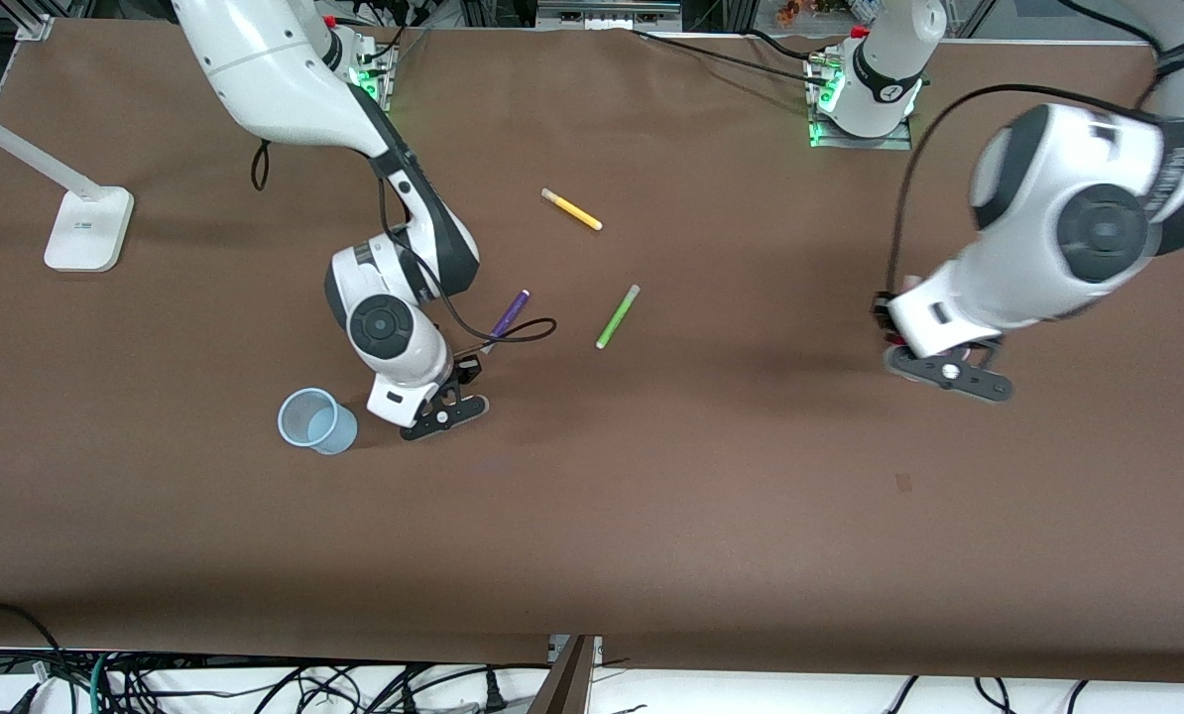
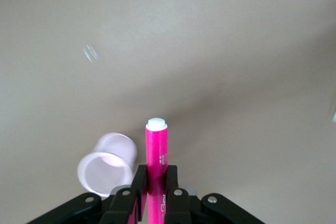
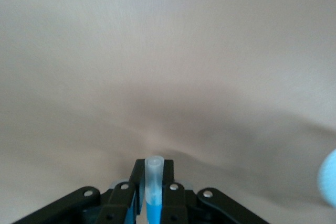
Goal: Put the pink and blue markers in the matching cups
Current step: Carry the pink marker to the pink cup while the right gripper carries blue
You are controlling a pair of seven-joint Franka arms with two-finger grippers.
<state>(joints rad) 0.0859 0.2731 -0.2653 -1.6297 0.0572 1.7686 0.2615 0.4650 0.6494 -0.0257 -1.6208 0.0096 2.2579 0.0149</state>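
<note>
Left gripper clamps the pink marker upright, the pink cup just beside it below. Right gripper pinches the blue marker near the blue cup. I'd centre each tip over its rim before letting go.

A robotics lab: two white robot arms are bolted to a worktop covered in plain brown sheeting, their bases lit green. Loose cables tangle below its front edge, aluminium framing stands at one corner, and a white camera stand rests on it.
</note>
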